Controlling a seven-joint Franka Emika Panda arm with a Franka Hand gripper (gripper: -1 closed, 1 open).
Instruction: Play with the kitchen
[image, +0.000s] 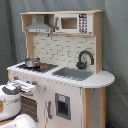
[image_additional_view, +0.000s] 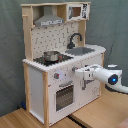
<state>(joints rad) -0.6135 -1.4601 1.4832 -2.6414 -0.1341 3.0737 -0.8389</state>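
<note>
**Station check: arm at kitchen front panel**

Wooden flooring (image_additional_view: 107, 112) runs beneath the set, with a grey-green curtain (image_additional_view: 112, 25) hanging behind everything.

Nearest in the second exterior view is my arm (image_additional_view: 112, 78), white with a blue light on its side. My claw (image_additional_view: 78, 73) reaches to the kitchen (image_additional_view: 55, 65) front and sits at the knob row, just above the oven door (image_additional_view: 64, 96). Whether its fingers are spread or pressed together, I cannot tell.

On the kitchen's counter, a metal pot (image: 32, 62) stands on the black hob (image: 37, 66). Beside the hob lies the grey sink (image: 74, 73), with the black faucet (image: 85, 59) arching behind it.

Above the counter, against the tiled back panel, hang the hood (image: 40, 26) and small microwave (image: 72, 22).
</note>
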